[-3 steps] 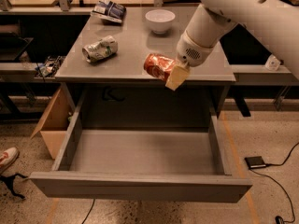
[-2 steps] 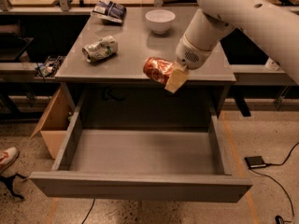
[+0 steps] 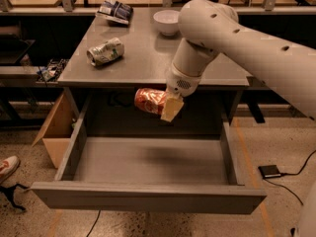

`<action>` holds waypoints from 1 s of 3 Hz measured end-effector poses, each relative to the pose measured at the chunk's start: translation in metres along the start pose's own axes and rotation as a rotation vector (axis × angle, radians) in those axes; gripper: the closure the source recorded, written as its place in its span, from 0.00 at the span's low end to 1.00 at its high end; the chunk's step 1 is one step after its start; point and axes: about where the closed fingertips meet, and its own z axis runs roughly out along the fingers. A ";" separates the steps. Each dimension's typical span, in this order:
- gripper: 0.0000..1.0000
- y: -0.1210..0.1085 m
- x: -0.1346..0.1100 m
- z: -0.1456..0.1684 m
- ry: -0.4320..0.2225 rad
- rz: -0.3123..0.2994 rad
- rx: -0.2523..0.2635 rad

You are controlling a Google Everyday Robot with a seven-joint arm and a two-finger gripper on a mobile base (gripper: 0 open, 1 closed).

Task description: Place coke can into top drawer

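Observation:
The coke can, red with white markings, lies sideways in my gripper, which is shut on its right end. The can hangs in the air in front of the cabinet's top edge, above the back part of the open top drawer. The drawer is grey, wide and shallow, pulled fully out toward the camera, with nothing inside it. My white arm reaches in from the upper right.
On the grey cabinet top lie a dented silver-green can, a white bowl and a dark snack bag. A cardboard box stands left of the drawer. A shoe and a black pedal lie on the floor.
My gripper has carried the coke can off the cabinet top, forward and down, so it now hangs over the open drawer.

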 end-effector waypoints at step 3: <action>1.00 0.030 -0.008 0.083 0.041 -0.109 -0.041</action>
